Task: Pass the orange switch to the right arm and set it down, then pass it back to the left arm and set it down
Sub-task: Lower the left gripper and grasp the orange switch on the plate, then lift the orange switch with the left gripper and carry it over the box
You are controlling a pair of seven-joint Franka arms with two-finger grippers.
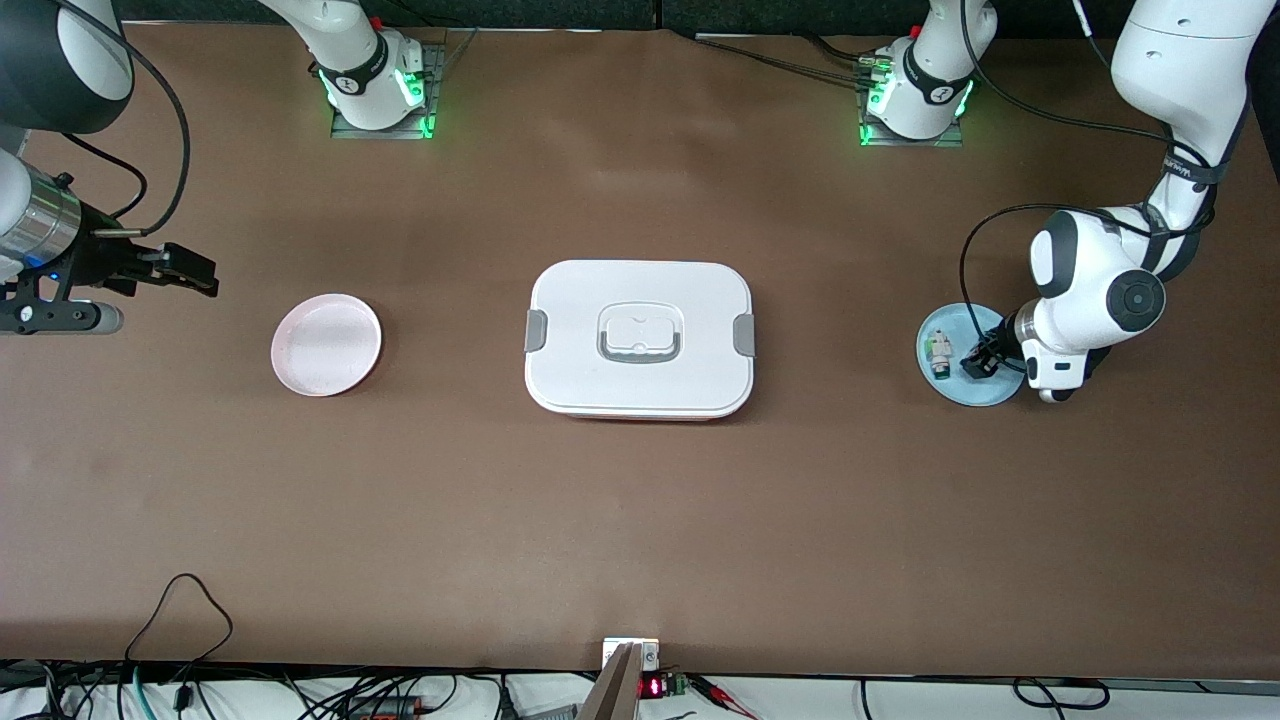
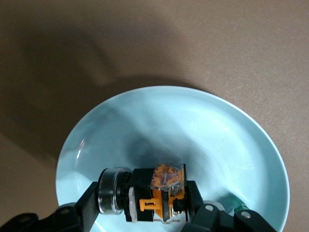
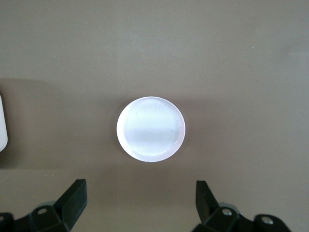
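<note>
The orange switch (image 2: 157, 193) lies on its side in the pale blue plate (image 2: 203, 125), a small black cylindrical body with a clear round cap at one end and a translucent orange block on top. The left gripper (image 2: 145, 205) is down in the plate with its black fingers (image 2: 195, 198) standing on either side of the switch; they look to be touching it, though from the wrist view it is hard to be sure that both press on it. In the front view the left gripper (image 1: 982, 356) shows only as a dark cluster over the plate (image 1: 950, 385), below the glossy white wrist.

Just beside the switch on the same plate lies a small white-and-green component (image 1: 939, 354). The plate is smooth and shallow, with a soft sheen on its rim, and sits toward the left arm's end of the matte brown table (image 1: 640, 520).

The box (image 1: 639, 338) rests at the middle of the table, well apart from both plates: a white rounded rectangle with grey latches on its two short sides and a grey-outlined handle recess in the lid.

Toward the right arm's end lies a round pink plate (image 1: 326, 344), shallow and glossy. The right gripper (image 1: 175, 270) waits up in the air over the bare table near that end, its black fingers (image 3: 72, 200) spread wide with nothing between them; its wrist view looks down on the pink plate (image 3: 150, 128).
</note>
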